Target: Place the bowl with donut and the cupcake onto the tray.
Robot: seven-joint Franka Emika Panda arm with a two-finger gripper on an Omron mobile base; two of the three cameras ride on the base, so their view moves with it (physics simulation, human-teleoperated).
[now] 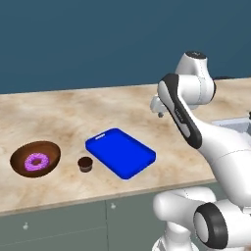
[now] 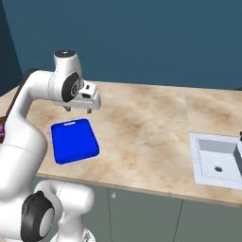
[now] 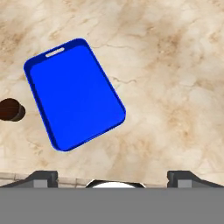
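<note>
Bowl of dark-brown wood (image 1: 35, 158) at left end of beige marbled bench (image 1: 73, 117) — pink-iced ring donut (image 1: 36, 161) inside.
Tiny chocolate cupcake (image 1: 85, 164) between bowl and flat bright-blue rectangular tray (image 1: 120, 153), touching neither. White arm's gripper (image 2: 80, 110) above bench just beyond tray — fingers (image 3: 43, 177) spread wide apart, holding nothing.

Even, bright rendered light falls on the marbled counter (image 1: 63, 115) with hardly any cast shadows, no glare, and sharp focus out to every edge.
</note>
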